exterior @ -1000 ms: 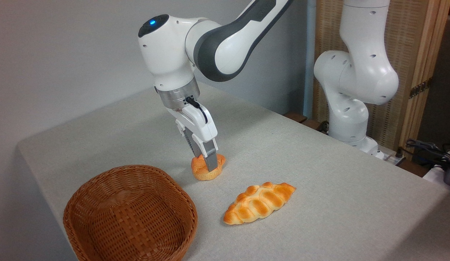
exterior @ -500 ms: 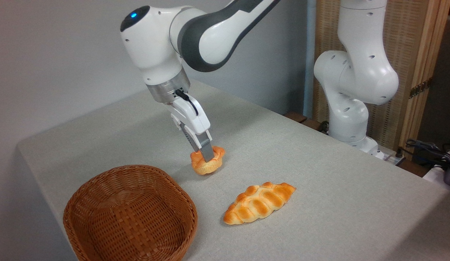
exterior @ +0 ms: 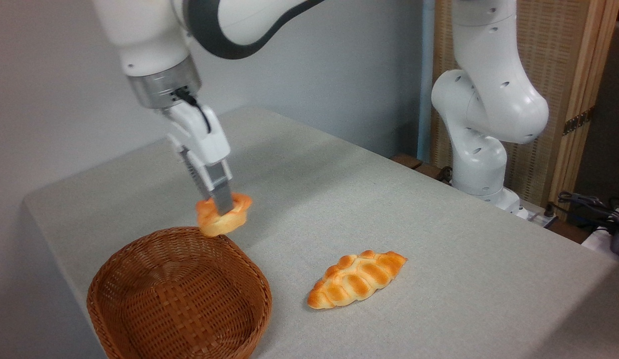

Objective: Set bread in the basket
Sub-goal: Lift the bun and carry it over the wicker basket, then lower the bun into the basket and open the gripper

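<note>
The bread (exterior: 220, 218) is pinched between the jaws of the gripper (exterior: 220, 203) and hangs clear of the table (exterior: 439, 259), above the far rim of the basket (exterior: 179, 294). The gripper points steeply downward. A braided loaf (exterior: 356, 278) lies on the table, right of the basket.

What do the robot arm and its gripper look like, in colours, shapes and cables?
The arm has smooth, rounded white shells with small round holes and dark grey bands at the joints. The wrist ends in a silver metal ring. A short black cable runs from that ring to the gripper, which has a white body and two narrow grey fingers.
</note>
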`<state>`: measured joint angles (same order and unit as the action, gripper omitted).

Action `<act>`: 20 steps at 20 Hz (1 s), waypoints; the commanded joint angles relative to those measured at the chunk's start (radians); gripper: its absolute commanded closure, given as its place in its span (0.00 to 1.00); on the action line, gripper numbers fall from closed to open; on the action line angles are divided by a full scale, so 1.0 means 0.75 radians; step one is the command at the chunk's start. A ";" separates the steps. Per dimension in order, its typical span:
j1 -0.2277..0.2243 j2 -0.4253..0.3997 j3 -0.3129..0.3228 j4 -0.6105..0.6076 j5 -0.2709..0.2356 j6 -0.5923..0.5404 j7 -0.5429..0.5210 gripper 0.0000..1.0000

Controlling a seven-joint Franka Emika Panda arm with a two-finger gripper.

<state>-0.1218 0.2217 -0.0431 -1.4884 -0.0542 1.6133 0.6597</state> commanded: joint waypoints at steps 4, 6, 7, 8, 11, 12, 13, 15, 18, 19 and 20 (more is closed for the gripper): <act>-0.014 0.242 0.021 0.250 -0.018 0.137 -0.012 0.19; -0.020 0.277 0.015 0.248 -0.020 0.180 -0.025 0.00; -0.020 0.289 0.011 0.248 -0.022 0.199 -0.051 0.00; -0.024 0.295 0.010 0.248 -0.022 0.213 -0.065 0.00; -0.034 0.312 -0.012 0.240 -0.005 0.264 -0.096 0.00; -0.034 0.318 -0.012 0.240 -0.005 0.267 -0.096 0.00; -0.034 0.330 -0.012 0.242 -0.007 0.267 -0.098 0.00; -0.034 0.340 -0.014 0.238 -0.018 0.311 -0.100 0.00; -0.034 0.326 -0.012 0.238 -0.018 0.316 -0.129 0.00; -0.034 0.316 -0.010 0.240 -0.020 0.312 -0.129 0.00; -0.032 0.286 -0.002 0.238 -0.024 0.301 -0.129 0.00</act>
<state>-0.1478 0.4654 -0.0519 -1.3287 -0.0596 1.8465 0.5848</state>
